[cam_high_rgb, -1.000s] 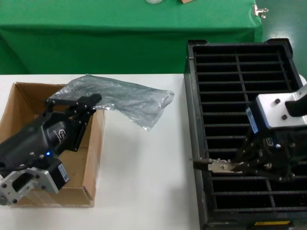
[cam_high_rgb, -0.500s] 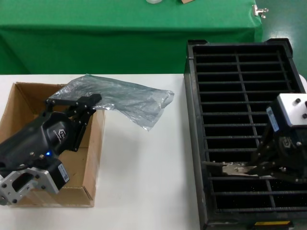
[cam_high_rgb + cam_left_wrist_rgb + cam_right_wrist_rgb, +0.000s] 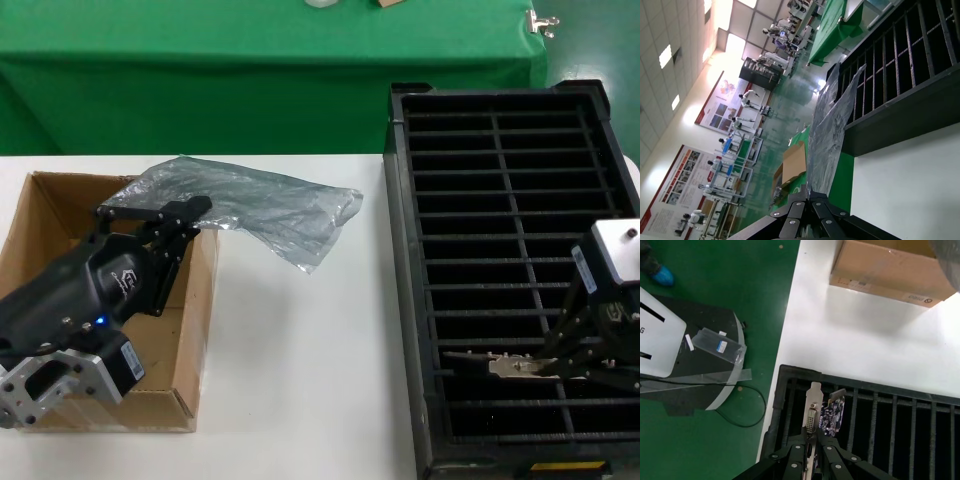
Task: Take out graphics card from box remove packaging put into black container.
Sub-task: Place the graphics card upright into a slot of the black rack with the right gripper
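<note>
My right gripper [image 3: 560, 368] is shut on the graphics card [image 3: 500, 365], a thin dark board with a silver bracket, and holds it on edge over the near slots of the black container [image 3: 400, 200]. In the right wrist view the card [image 3: 832, 415] sticks out of the gripper [image 3: 815, 442] above the container [image 3: 775, 405]. My left gripper [image 3: 160, 212] is shut on the grey crinkled packaging [image 3: 260, 205], which hangs from the box's far right corner out over the white table. The brown box [image 3: 195, 330] sits at the left. In the left wrist view the packaging [image 3: 832, 120] runs out from the gripper [image 3: 809, 196].
A green-clothed table [image 3: 200, 80] runs across the back. The white tabletop [image 3: 300, 380] lies between box and container. The box [image 3: 890, 270] shows far off in the right wrist view, and a robot base [image 3: 685, 365] stands on the green floor beside the table.
My right gripper has moved right and nearer with the graphics card, lowering it over the near slots. The left arm and packaging have not moved.
</note>
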You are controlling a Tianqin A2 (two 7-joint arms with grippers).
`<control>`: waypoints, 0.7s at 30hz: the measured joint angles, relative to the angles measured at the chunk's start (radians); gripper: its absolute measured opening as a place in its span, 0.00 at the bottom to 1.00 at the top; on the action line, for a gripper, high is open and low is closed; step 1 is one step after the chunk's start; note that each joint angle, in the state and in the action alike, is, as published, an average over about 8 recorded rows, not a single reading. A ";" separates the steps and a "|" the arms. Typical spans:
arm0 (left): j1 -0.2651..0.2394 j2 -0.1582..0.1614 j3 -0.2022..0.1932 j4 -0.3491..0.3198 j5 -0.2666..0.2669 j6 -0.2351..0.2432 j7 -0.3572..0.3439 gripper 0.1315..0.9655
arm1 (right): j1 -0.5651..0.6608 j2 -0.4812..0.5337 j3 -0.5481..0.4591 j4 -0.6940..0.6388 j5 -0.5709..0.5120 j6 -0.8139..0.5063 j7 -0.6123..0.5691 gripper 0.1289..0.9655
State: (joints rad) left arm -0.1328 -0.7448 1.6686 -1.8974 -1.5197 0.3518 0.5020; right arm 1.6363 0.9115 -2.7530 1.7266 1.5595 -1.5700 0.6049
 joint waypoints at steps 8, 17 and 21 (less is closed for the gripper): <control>0.000 0.000 0.000 0.000 0.000 0.000 0.000 0.01 | -0.013 -0.004 0.000 -0.024 -0.028 0.000 -0.038 0.04; 0.000 0.000 0.000 0.000 0.000 0.000 0.000 0.01 | -0.029 -0.009 0.000 -0.044 -0.054 0.000 -0.081 0.04; 0.000 0.000 0.000 0.000 0.000 0.000 0.000 0.01 | -0.038 -0.013 0.000 -0.054 -0.066 0.000 -0.102 0.04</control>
State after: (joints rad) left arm -0.1328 -0.7447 1.6686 -1.8974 -1.5197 0.3518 0.5020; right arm 1.5978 0.8989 -2.7530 1.6727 1.4930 -1.5700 0.5029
